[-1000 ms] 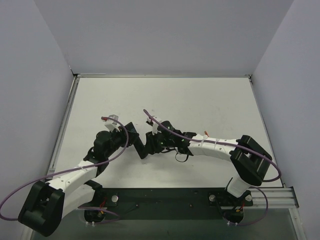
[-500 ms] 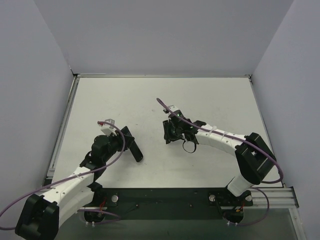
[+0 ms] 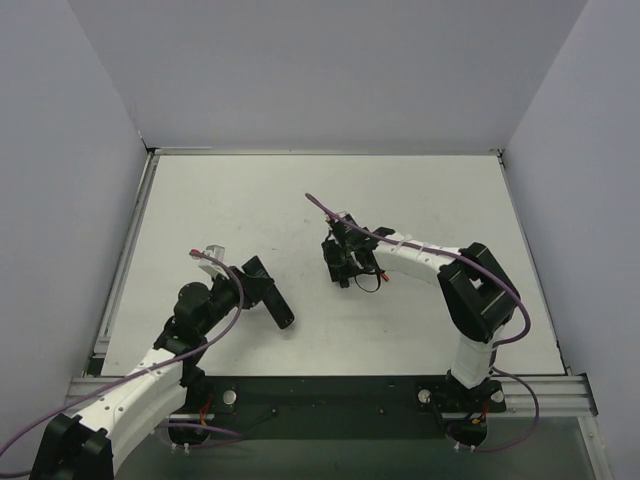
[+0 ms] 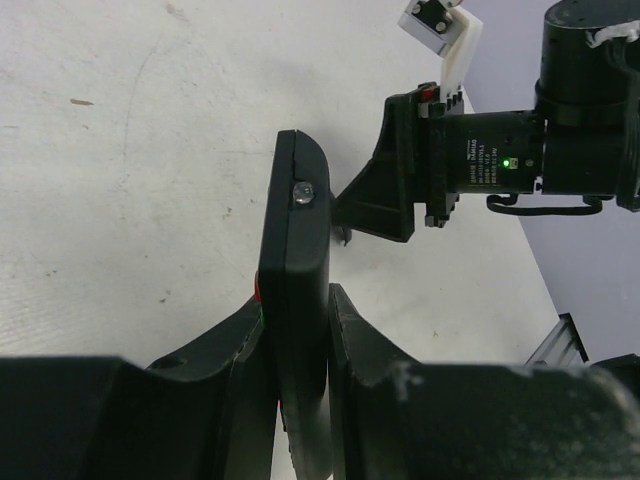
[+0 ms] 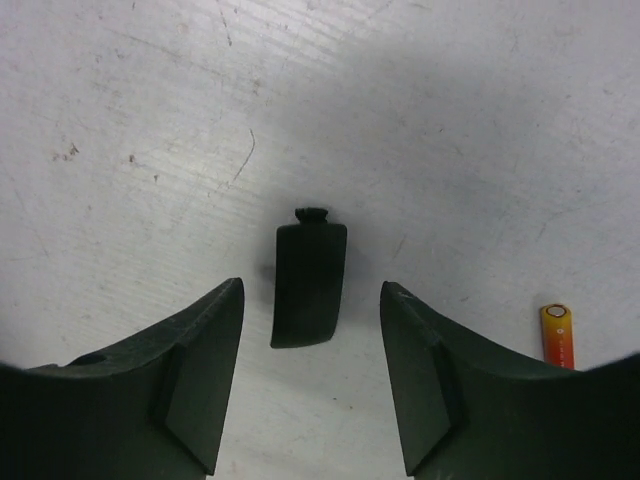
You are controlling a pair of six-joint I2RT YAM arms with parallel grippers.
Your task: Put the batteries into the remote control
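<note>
Scuffed white tabletop [image 3: 420, 190], boxed in on three sides by pale grey walls [image 3: 330, 70]. Nearest the arm bases, at 8 o'clock from the table's middle: left gripper [image 3: 262, 290] clamped hard on the remote control [image 3: 277, 308], pinching the slim black body across its thickness. From the left wrist, remote seen edge-on between the two fingers [image 4: 220, 340], far end jutting past them toward 12 o'clock, a small clear bulb at its tip. Farther in, close to the table's centre and at 2 o'clock of the remote: right gripper [image 3: 341, 270], pointed down at the surface, jaws spread wide. Between those jaws, touching neither: a small black cover piece [image 5: 308, 285], lying flat on the white top, its tab end toward 12 o'clock. At 4 o'clock of that cover, apart from it and just outside the right-hand finger: one red battery [image 5: 556, 335] with a yellow end, lying on the table, its lower part hidden behind the finger.
</note>
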